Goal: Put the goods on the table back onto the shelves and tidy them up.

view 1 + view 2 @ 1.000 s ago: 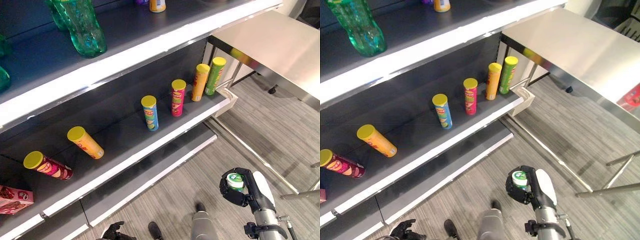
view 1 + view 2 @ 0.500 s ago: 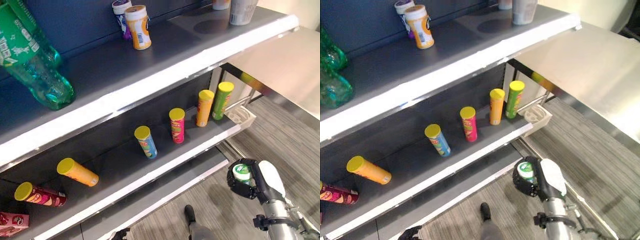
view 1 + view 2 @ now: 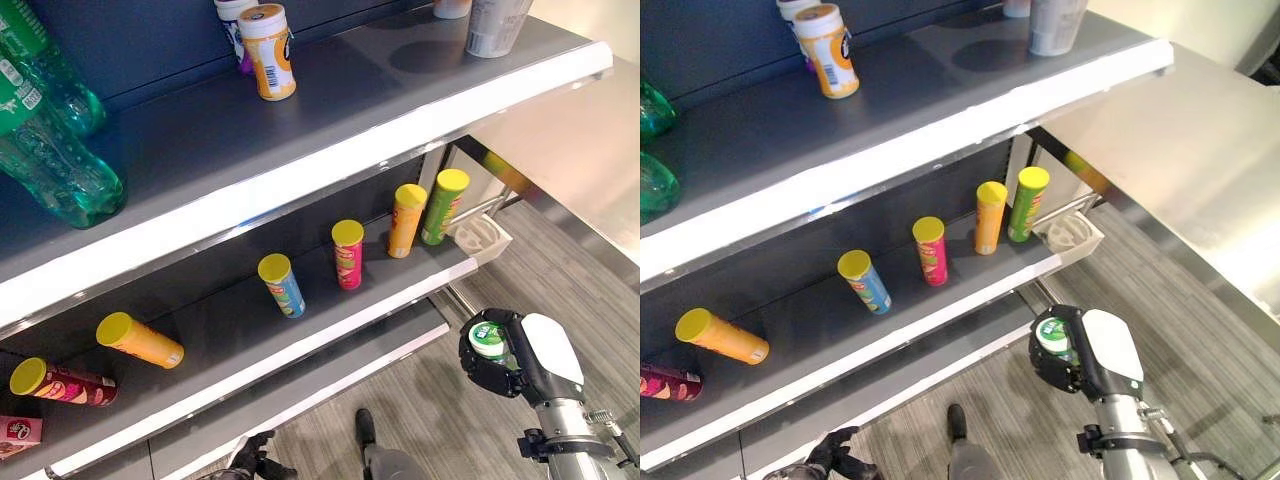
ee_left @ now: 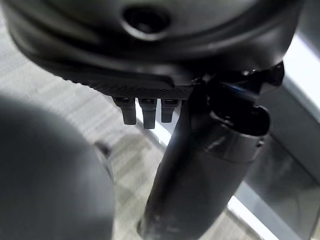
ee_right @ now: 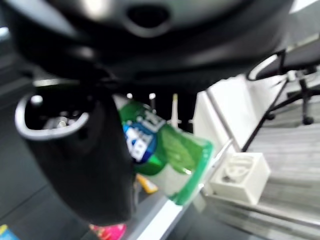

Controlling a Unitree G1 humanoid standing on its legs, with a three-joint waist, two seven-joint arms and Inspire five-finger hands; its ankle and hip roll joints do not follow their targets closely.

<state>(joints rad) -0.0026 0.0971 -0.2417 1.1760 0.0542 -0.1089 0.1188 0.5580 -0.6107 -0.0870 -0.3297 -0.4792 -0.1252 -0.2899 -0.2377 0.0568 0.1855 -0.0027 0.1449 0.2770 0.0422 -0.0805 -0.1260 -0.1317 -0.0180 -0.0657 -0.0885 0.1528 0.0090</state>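
Observation:
My right hand (image 3: 520,365) hangs low over the floor in front of the shelves, shut on a small green-and-white container (image 3: 488,342) with a white lid. The right wrist view shows that container (image 5: 165,155) lying between thumb and fingers. The upper shelf (image 3: 300,130) carries green bottles (image 3: 45,150) at the left, an orange-labelled can (image 3: 267,50) and a grey cup (image 3: 495,25) at the right. On the middle shelf (image 3: 230,330) several yellow-lidded chip tubes stand or lean, such as the green tube (image 3: 442,205). An orange tube (image 3: 140,340) and a dark red tube (image 3: 62,382) stand upright. My left hand (image 3: 828,458) hangs open near the floor.
A steel table (image 3: 1200,170) adjoins the shelves on the right. A white plastic bracket (image 3: 480,237) sits at the middle shelf's right end. A pink box (image 3: 15,435) lies at its far left. Below is a bottom shelf (image 3: 330,375), then striped grey floor (image 3: 590,290).
The camera has swung up toward the shelves, so more of the upper shelf shows. My right hand keeps its hold on the container at about the same height. The left hand stays low.

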